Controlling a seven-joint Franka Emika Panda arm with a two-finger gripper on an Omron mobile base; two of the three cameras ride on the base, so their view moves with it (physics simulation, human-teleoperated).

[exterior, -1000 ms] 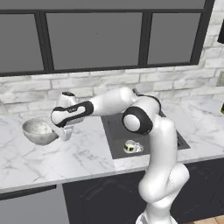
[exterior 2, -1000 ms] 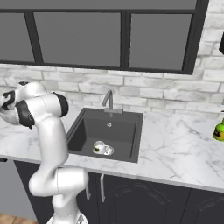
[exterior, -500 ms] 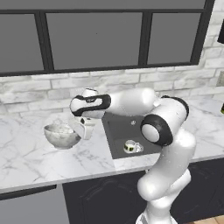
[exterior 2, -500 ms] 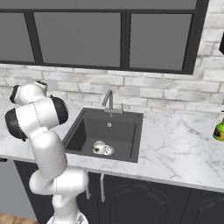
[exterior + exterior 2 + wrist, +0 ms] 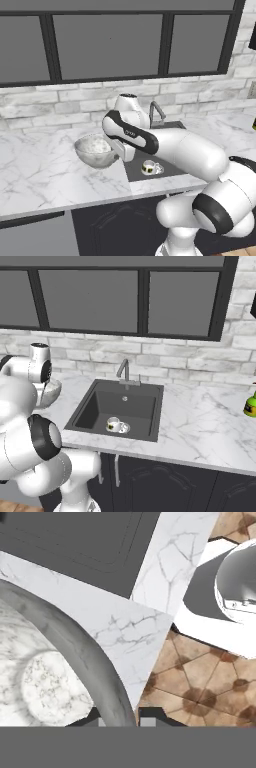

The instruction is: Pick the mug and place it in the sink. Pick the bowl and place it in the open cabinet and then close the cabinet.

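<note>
The mug (image 5: 149, 167) is sitting in the sink (image 5: 100, 406), so step 1 looks done. The gripper (image 5: 125, 152) is pinching the stone bowl's (image 5: 95, 151) rim, holding it above the counter (image 5: 45, 170); shelving it and closing the cabinet are remaining.

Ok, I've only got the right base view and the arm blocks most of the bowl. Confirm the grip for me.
Observer: In the hand view the gripper is shut on the bowl, one fingertip either side of its rim.
Operator: Tell me whether it's off the counter.
Observer: In the left base view the bowl hangs above the marble counter, left of the sink.
Operator: Check the mug.
Observer: The mug stands upright in the sink.
</note>
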